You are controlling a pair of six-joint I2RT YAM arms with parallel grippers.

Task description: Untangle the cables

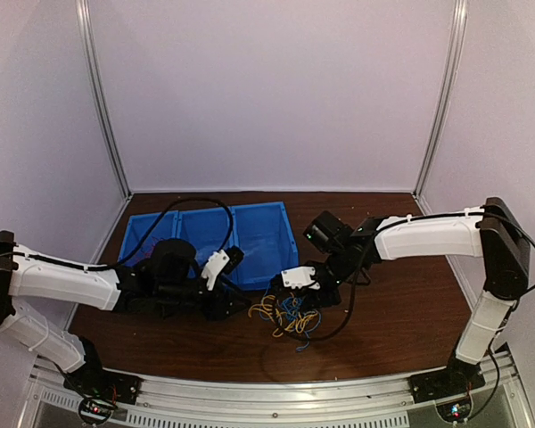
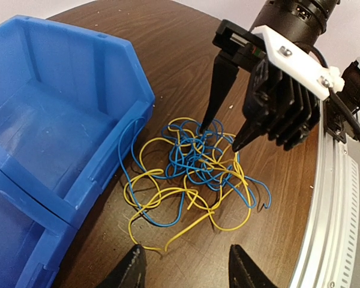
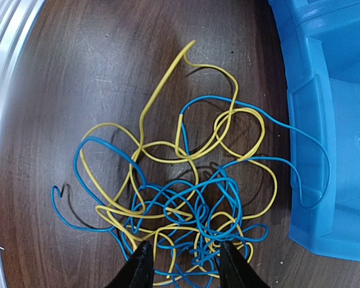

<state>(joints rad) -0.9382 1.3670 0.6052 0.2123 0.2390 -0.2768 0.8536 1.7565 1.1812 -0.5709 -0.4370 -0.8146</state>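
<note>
Tangled thin blue and yellow cables (image 2: 195, 168): one loose knot on the brown wooden table (image 2: 186, 48), just beside the blue plastic bin (image 2: 138, 84); one blue loop lies against its wall.
Right gripper (image 2: 221, 137): I see the wrist tipped steeply down, its fingers partly apart and dipped into the knot's top, strands between them, nothing clamped.
Left gripper (image 2: 189, 270): arm low, stretched inward; fingers apart, empty, near the yellow loops.

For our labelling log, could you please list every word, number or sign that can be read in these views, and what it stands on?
None can be read in any view.
The blue plastic bins, the tangled blue and yellow wires and the dark wooden table show no lettering, label or sign.
</note>
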